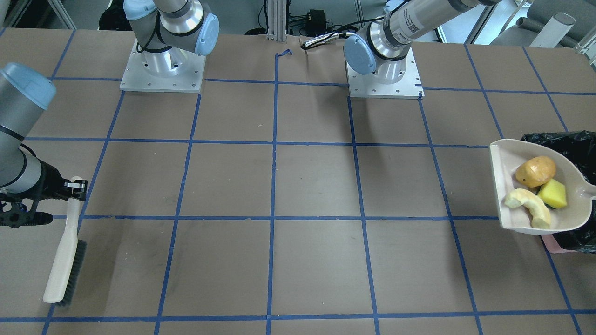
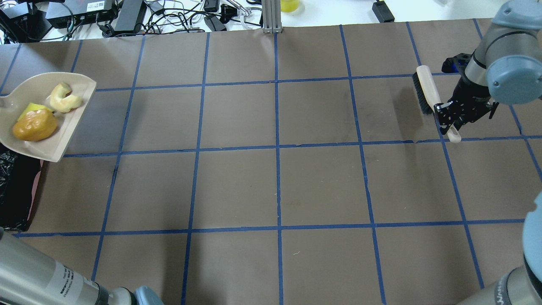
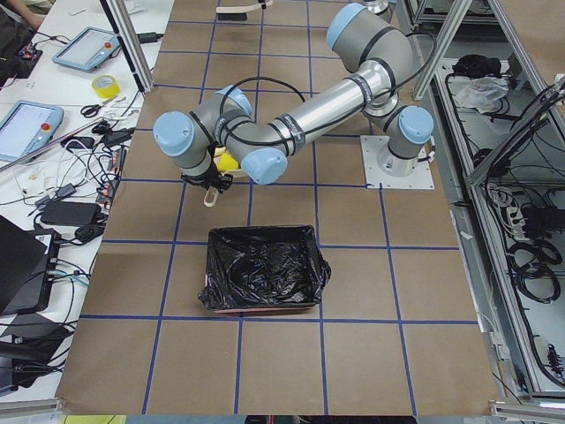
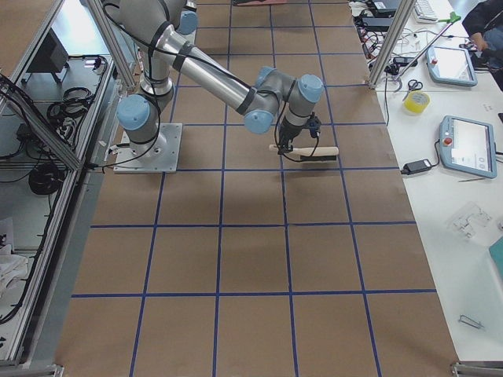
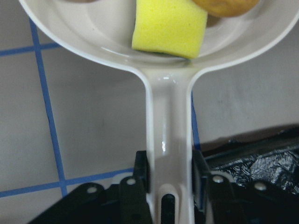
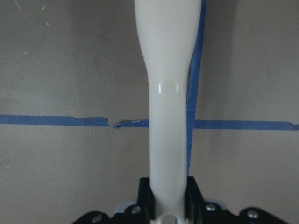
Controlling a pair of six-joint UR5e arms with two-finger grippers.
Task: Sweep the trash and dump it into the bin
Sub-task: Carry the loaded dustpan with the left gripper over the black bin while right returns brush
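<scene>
Left tool: clenched on dustpan handle.
Right tool: grasping brush.
Trash: in dustpan, right edge of frame, seemingly only partly above bin.
Risk: tipping early spills potato onto counter.

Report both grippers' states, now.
Left gripper: closed, holding the dustpan by its handle.
Right gripper: closed, holding the brush by its handle.

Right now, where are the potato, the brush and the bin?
potato (image 1: 535, 171), front-facing view, its middle.
brush (image 1: 63, 265), front-facing view, pale back beside the bristles.
bin (image 3: 265, 274), left side view, black bag inside.
</scene>
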